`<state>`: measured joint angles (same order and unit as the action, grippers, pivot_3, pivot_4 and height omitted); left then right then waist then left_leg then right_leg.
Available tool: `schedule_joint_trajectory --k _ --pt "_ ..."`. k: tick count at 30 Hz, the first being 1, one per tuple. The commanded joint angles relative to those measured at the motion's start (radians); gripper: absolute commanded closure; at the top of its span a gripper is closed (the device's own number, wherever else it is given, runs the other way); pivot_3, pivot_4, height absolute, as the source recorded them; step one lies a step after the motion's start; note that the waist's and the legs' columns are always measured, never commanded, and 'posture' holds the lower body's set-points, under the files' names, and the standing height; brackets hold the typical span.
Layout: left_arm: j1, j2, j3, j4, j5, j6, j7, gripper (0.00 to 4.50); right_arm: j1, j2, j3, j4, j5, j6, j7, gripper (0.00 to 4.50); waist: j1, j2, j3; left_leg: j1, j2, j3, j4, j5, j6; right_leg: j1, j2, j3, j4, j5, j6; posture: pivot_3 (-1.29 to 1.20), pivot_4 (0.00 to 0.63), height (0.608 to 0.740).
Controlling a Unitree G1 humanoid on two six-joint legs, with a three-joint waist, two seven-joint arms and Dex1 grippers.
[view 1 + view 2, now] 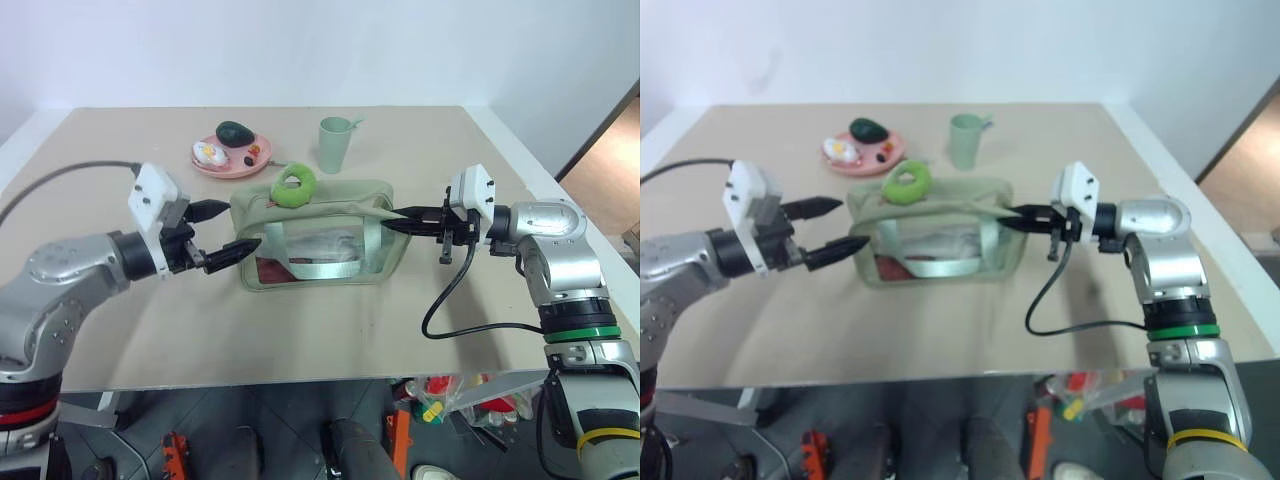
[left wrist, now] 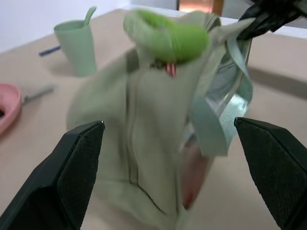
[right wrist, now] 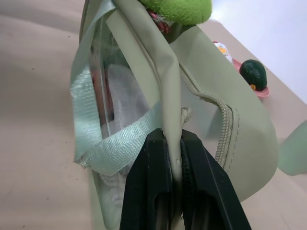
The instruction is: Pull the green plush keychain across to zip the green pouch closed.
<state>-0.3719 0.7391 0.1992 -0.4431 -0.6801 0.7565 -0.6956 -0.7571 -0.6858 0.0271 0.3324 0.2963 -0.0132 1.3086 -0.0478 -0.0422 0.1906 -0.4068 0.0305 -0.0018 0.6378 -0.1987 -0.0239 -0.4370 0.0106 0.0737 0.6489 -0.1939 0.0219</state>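
Nearest to me, at about eight o'clock of the table, my left gripper stands with its two black fingers spread wide and holds nothing. It is just beside the left end of the green pouch and does not touch it.

At about four o'clock, my right gripper is closed tight on the seam at the right end of the pouch. In the right wrist view the fabric edge is pressed between the two fingers, so this end is anchored.

Between the two grippers, at the centre, the pouch stands upright with its clear window and its webbing strap facing me. The green plush keychain lies on the top of the pouch, toward the left end, at about eleven o'clock from the pouch middle.

Farther away, at twelve o'clock, I see a pale green cup, and at eleven o'clock a pink plate with a dark avocado toy.

I judge that the pull is still to be done, because the keychain sits close to the left end. The zipper is still open toward the right end; pulling the keychain across to the right is what remains.
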Motion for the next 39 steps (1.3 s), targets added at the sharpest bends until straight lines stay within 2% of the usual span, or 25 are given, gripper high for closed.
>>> schedule_joint_trajectory --k 1,3,5,10,11,12,15,16,17,21,23,26,31,39 --pt "0.026 -0.048 -0.019 -0.003 0.068 -0.089 0.045 1.15 -0.023 0.005 -0.005 0.004 -0.003 -0.016 0.005 4.50 0.000 0.000 0.000 0.001 0.000 0.000 0.000 0.000 0.000 0.000 0.000 0.000 0.000 0.000 0.000 0.00 0.150 0.740" --pt "0.026 -0.081 -0.031 0.018 0.092 -0.120 0.058 1.92 -0.027 0.009 -0.003 0.008 -0.004 -0.018 0.006 4.50 0.000 0.000 0.000 0.001 0.000 0.001 0.000 0.000 0.000 0.001 0.000 0.000 0.000 0.000 0.000 0.00 0.150 0.740" --pt "0.010 -0.115 -0.026 0.039 0.084 -0.124 0.072 2.50 -0.030 0.011 -0.003 0.011 -0.006 -0.017 0.007 4.50 0.000 0.000 0.000 0.001 0.000 0.001 0.001 0.000 0.000 0.001 0.000 0.000 0.000 0.001 0.000 0.00 0.150 0.740" --pt "-0.007 -0.144 -0.057 0.076 0.120 -0.162 0.061 4.26 -0.022 -0.002 -0.008 -0.014 0.007 0.025 0.015 4.50 -0.001 0.000 0.000 0.001 0.000 0.001 0.000 0.000 0.000 0.000 0.000 0.001 0.000 0.001 0.000 0.00 0.150 0.740" --pt "-0.012 -0.148 -0.061 0.079 0.118 -0.164 0.054 4.49 -0.020 -0.009 -0.010 -0.031 0.021 0.066 0.018 4.13 0.000 0.000 0.000 0.001 0.000 0.001 0.000 0.000 0.000 0.001 0.000 0.001 0.000 0.002 0.001 0.00 0.150 0.740" --pt "-0.016 -0.150 -0.063 0.080 0.116 -0.165 0.049 4.50 -0.018 -0.014 -0.012 -0.043 0.031 0.097 0.020 3.74 0.000 0.000 0.000 0.001 0.000 0.001 0.000 0.000 0.000 0.001 0.000 0.001 0.000 0.002 0.002 0.00 0.150 0.740" --pt "-0.014 -0.151 -0.070 0.069 0.102 -0.155 0.037 4.50 -0.018 -0.036 -0.020 -0.093 0.060 0.195 0.030 3.74 0.000 0.000 0.000 0.000 0.000 0.001 0.000 0.000 0.000 0.000 0.000 0.001 0.000 0.002 0.002 0.00 0.150 0.740" --pt "-0.010 -0.150 -0.070 0.061 0.095 -0.148 0.036 4.50 -0.033 -0.052 -0.026 -0.109 0.072 0.240 0.034 3.17 0.000 0.000 0.000 0.000 0.000 0.001 0.000 0.000 0.000 0.000 0.000 0.001 0.000 0.002 0.003 0.00 0.150 0.740" --pt "-0.008 -0.150 -0.069 0.057 0.092 -0.144 0.035 4.50 -0.044 -0.064 -0.031 -0.120 0.079 0.272 0.035 3.00 0.000 0.000 0.000 0.000 0.000 0.001 0.000 0.000 0.000 0.000 0.000 0.001 0.000 0.002 0.003 0.00 0.150 0.740" --pt "0.008 -0.142 -0.068 0.041 0.081 -0.130 0.029 4.50 -0.178 -0.094 -0.070 -0.167 0.194 0.503 0.029 1.68 0.000 0.001 0.001 0.000 0.000 0.001 0.000 0.000 0.000 -0.001 0.000 0.001 0.000 0.001 0.001 0.00 0.150 0.740" --pt "0.011 -0.141 -0.070 0.040 0.081 -0.129 0.028 4.50 -0.252 -0.075 -0.081 -0.160 0.237 0.570 0.018 0.84 0.000 0.001 0.001 0.000 0.000 0.001 0.000 0.000 0.000 -0.001 0.000 0.001 0.000 0.001 0.000 0.00 0.150 0.740" --pt "0.014 -0.147 -0.075 0.036 0.082 -0.126 0.030 4.50 -0.372 0.018 -0.068 -0.100 0.245 0.604 -0.049 0.09 0.000 0.001 0.000 0.000 0.000 0.001 0.000 0.000 0.000 0.000 0.000 0.000 0.000 0.001 0.000 0.00 0.150 0.740" --pt "0.022 -0.156 -0.082 0.024 0.084 -0.124 0.038 4.50 -0.463 0.161 0.019 0.029 0.152 0.617 -0.143 0.09 0.003 0.000 0.000 0.000 0.000 0.000 0.000 0.000 0.000 0.000 0.000 0.000 0.000 0.001 0.000 0.00 0.150 0.740" --pt "0.021 -0.174 -0.094 0.008 0.111 -0.140 0.060 4.50 -0.568 0.284 0.094 0.291 0.037 0.625 -0.200 0.09 0.005 0.000 0.000 -0.006 -0.001 0.001 0.000 0.000 0.000 -0.004 -0.002 0.000 -0.001 0.003 0.005 0.00 0.150 0.740"
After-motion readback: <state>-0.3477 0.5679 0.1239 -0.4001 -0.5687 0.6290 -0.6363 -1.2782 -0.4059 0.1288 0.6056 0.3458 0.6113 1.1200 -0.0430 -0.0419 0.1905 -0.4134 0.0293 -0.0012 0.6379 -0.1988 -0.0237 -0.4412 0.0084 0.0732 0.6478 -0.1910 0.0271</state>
